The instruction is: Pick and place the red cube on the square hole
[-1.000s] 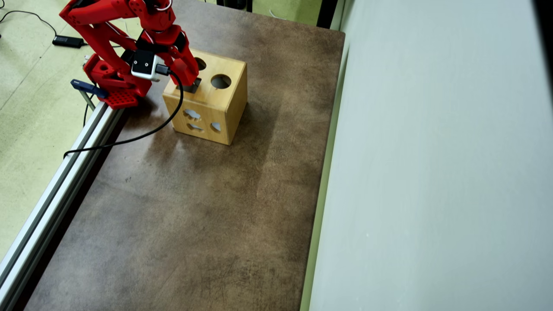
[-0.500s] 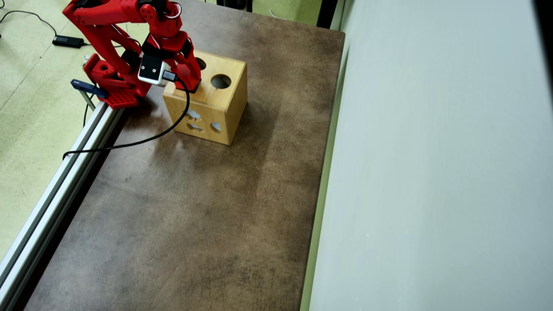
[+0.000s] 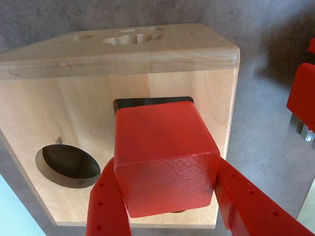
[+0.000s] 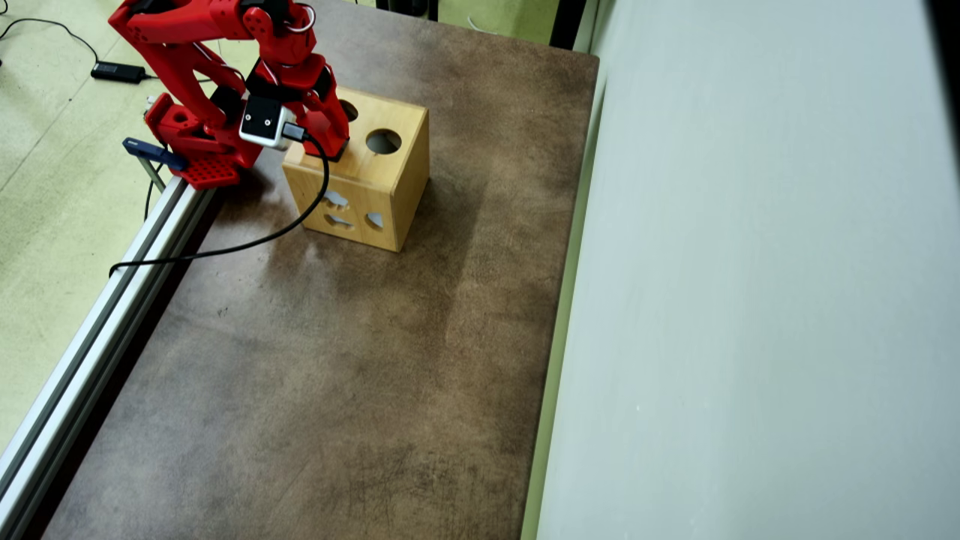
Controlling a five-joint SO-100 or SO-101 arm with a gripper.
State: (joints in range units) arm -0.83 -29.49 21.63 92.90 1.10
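Observation:
In the wrist view the red cube [image 3: 165, 157] is between my gripper's [image 3: 165, 169] two red fingers, which press its left and right sides. It hangs tilted just over the square hole [image 3: 147, 102] in the top of the light wooden box [image 3: 59, 118]; only a dark strip of the hole shows past the cube's far edge. In the overhead view my gripper [image 4: 334, 146] stands over the left part of the wooden box [image 4: 375, 184], hiding the cube and nearly all of the square hole.
A round hole [image 3: 67, 165] [image 4: 383, 141] lies beside the square one. The box's side has shaped cutouts [image 4: 335, 199]. The arm base [image 4: 195, 146] and an aluminium rail [image 4: 97, 337] run along the table's left edge; a black cable [image 4: 225, 244] droops over it. A grey wall [image 4: 750, 300] bounds the right.
Since a second ago the gripper has shifted only slightly over the box top, covering the square hole. It has hardly moved in the last half second.

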